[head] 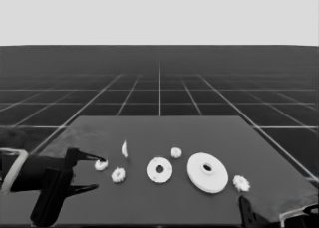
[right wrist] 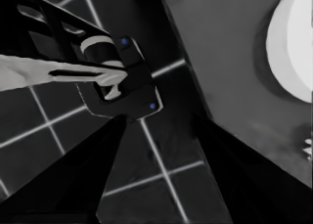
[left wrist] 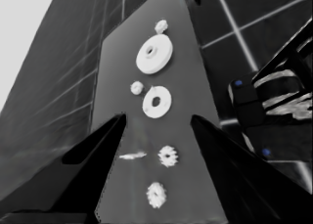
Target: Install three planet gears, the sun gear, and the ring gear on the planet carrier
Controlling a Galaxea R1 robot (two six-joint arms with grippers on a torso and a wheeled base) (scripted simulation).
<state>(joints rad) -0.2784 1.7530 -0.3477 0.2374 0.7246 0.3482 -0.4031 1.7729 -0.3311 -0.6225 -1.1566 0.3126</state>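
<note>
**Ana:** Over the table's [head: 259,138] left end the left gripper [head: 94,173] waits, its two fingers spread wide with nothing between them. One gear [head: 101,165] lies at the tip of the upper finger, but it rests on the table and is not held.

**Ben:** And the other gears?

**Ana:** A second gear [head: 118,174] sits just beside the first, toward the middle. A third gear [head: 176,152] lies between the two round parts, a little farther back. The fourth gear [head: 241,183] is near the right end, just beside the larger round part [head: 207,172].

**Ben:** Where's the smaller one?

**Ana:** The smaller round part [head: 159,170] lies flat near the middle, apart from the larger, its wide hole bare and no gear on it. The thin white piece [head: 124,149] stands behind the two left gears.

**Ben:** The right arm?

**Ana:** The right gripper [right wrist: 156,131] is parked at the table's near right corner. Its wrist view shows the fingers apart, holding nothing, over the table's edge and floor grid, with the larger part's rim off to one side.
</note>
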